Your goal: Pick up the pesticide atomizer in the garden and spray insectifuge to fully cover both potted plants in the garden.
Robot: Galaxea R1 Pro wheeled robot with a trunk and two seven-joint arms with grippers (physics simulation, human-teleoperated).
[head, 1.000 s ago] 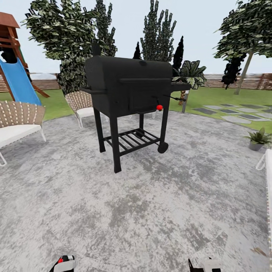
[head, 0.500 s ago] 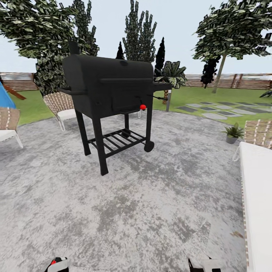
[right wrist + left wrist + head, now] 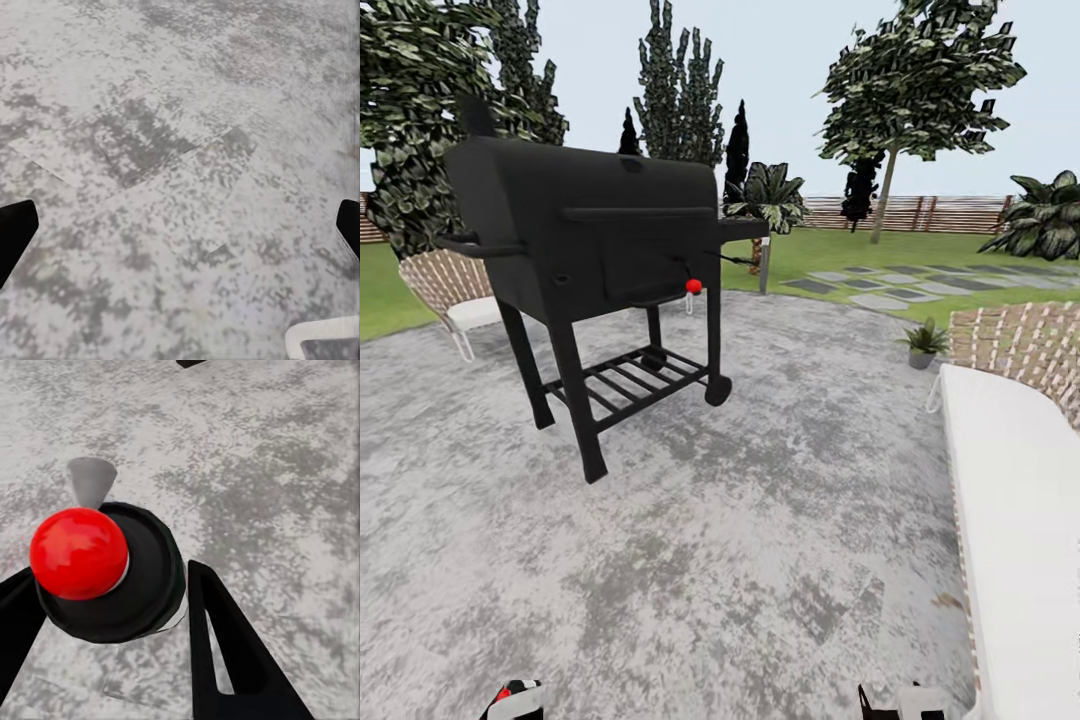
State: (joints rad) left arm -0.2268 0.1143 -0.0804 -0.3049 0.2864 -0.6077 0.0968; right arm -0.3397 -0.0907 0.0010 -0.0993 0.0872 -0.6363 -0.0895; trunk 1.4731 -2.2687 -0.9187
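- On the mottled grey patio (image 3: pixel 760 560), the left gripper (image 3: pixel 112 585) is clamped on the pesticide atomizer (image 3: pixel 124 577); in the left wrist view its dark round top with a red spot sits between the two black fingers (image 3: pixel 217 645).
- In the head view the bottle's black head and red spot peek up at the lower edge (image 3: pixel 518 697), with the right gripper (image 3: pixel 900 702) near the same edge.
- The right gripper hangs over bare paving, its dark fingertips (image 3: pixel 15 232) set wide apart with nothing between them.
- One potted plant (image 3: pixel 925 342) stands at the patio's far edge, just beside a woven lounger (image 3: pixel 1010 470); a black grill (image 3: pixel 590 250) stands to its left.
- The bottle looks light, rigid and smooth, so likely slippery; a firm hold round its slim body, below the trigger head, seems the safest grip.
- Spraying has not begun; the plant is well apart from the robot.
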